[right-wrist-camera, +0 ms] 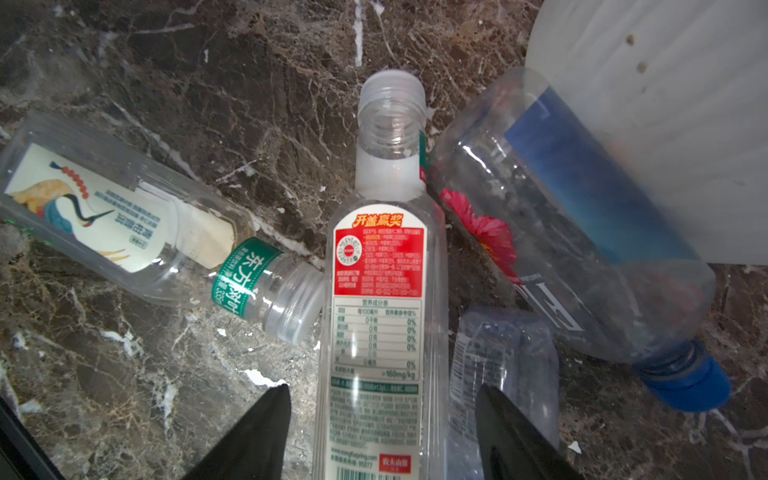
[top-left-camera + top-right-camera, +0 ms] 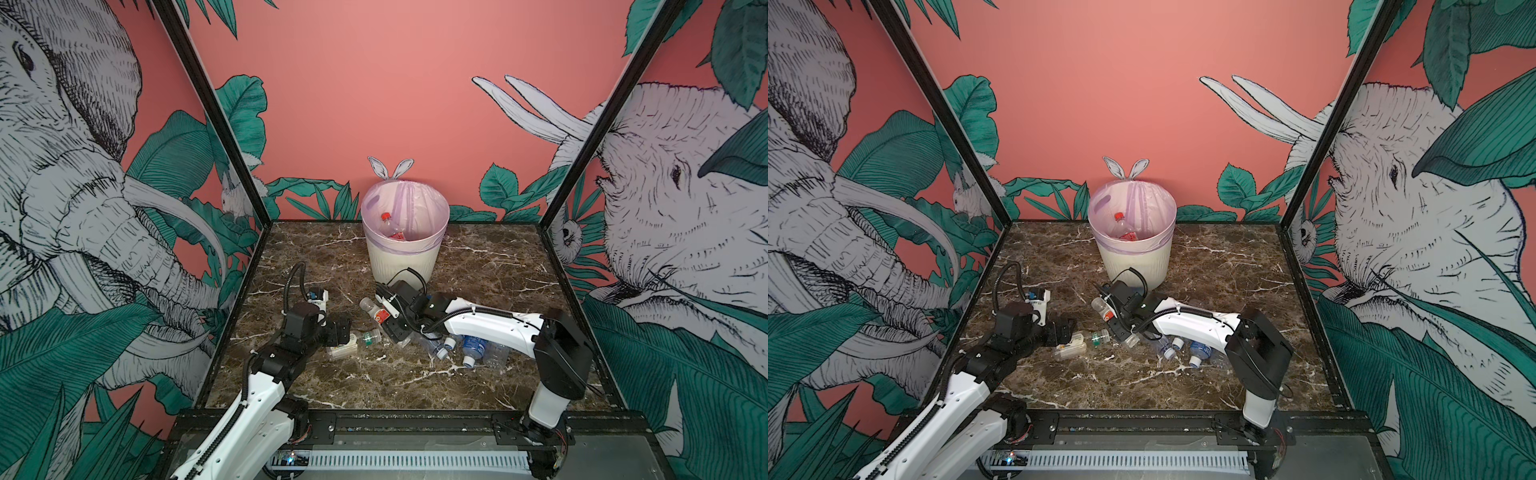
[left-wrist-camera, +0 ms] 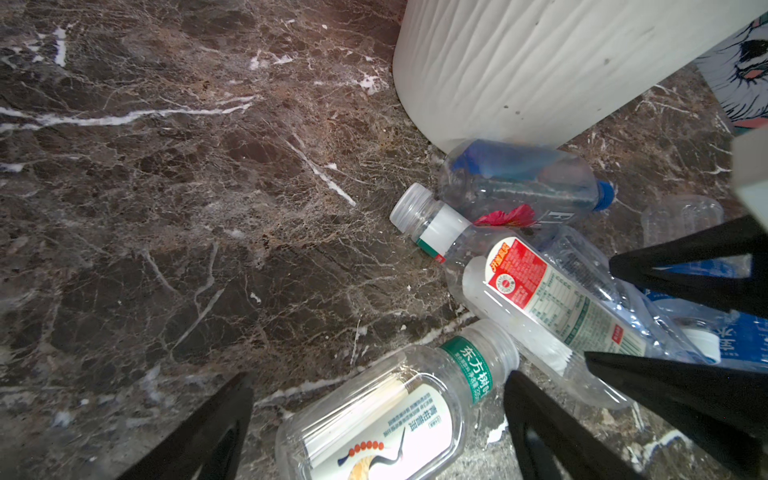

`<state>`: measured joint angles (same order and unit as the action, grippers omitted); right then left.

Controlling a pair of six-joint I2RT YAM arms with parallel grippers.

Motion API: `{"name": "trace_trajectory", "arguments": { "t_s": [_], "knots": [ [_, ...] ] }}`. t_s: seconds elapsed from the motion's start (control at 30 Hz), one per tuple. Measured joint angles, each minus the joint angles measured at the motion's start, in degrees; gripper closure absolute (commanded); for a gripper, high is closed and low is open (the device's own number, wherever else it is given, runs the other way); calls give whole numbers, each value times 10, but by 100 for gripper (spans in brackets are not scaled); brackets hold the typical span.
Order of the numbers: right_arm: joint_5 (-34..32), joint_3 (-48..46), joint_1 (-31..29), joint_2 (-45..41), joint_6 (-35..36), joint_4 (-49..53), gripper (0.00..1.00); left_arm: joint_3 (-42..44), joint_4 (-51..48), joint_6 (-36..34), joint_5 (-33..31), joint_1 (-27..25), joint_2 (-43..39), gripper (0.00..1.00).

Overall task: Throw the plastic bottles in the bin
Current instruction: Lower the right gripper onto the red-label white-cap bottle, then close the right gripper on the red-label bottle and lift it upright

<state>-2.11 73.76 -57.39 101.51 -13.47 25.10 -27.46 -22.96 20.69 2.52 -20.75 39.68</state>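
The bin (image 2: 405,257) (image 2: 1133,262) stands at the back middle, and a red-capped bottle (image 2: 388,226) lies inside it. On the marble in front of it lie several plastic bottles. My left gripper (image 3: 380,376) (image 2: 343,338) is open, and a green-banded bottle with a crane label (image 3: 382,415) (image 2: 345,349) lies between its fingers with gaps on both sides. My right gripper (image 1: 382,388) (image 2: 386,316) is open astride a capless red-labelled bottle (image 1: 380,291) (image 3: 540,291); small gaps show on each side. A blue-capped bottle (image 1: 561,232) (image 3: 519,178) rests against the bin's wall (image 1: 665,124).
A crushed clear bottle (image 1: 503,357) lies beside the red-labelled one. More bottles with blue labels and white caps (image 2: 471,347) (image 2: 1200,351) lie under my right forearm. Printed walls and black frame posts (image 2: 582,166) close in the marble table (image 2: 374,386).
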Motion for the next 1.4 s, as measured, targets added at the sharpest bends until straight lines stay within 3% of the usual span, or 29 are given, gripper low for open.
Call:
{"name": "trace_trajectory", "arguments": {
  "t_s": [1.4],
  "knots": [
    [-3,44,0,87,-1,3,30,29,2,10,16,10,-7,5]
  ]
}}
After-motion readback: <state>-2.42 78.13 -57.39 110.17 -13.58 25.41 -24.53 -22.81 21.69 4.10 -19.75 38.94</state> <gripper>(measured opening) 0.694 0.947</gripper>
